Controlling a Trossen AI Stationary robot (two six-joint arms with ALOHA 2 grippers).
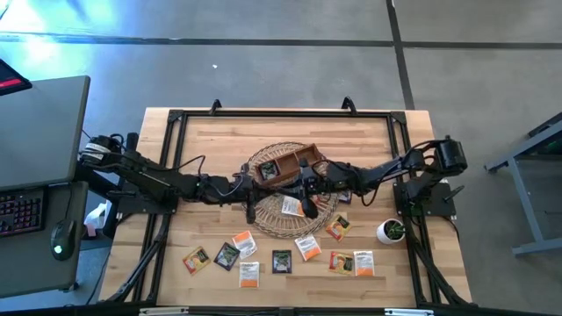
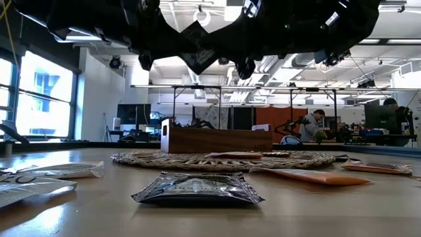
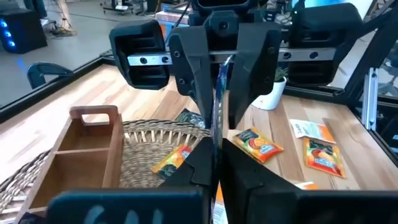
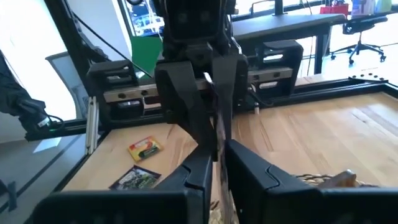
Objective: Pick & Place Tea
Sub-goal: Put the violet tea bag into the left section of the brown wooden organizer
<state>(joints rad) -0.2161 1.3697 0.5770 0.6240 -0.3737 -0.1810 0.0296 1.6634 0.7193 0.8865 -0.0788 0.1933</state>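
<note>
Sachets (image 1: 281,261) beside basket (image 1: 263,221), plant (image 1: 391,231).

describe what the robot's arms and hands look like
Both arms are matte black, built of slim jointed links with loose black cables along them. The left hand and the right hand each have two flat, tapered black fingers under a wide black bar with a silver rail across it. The right arm's base joint is a chunky black block.
</note>
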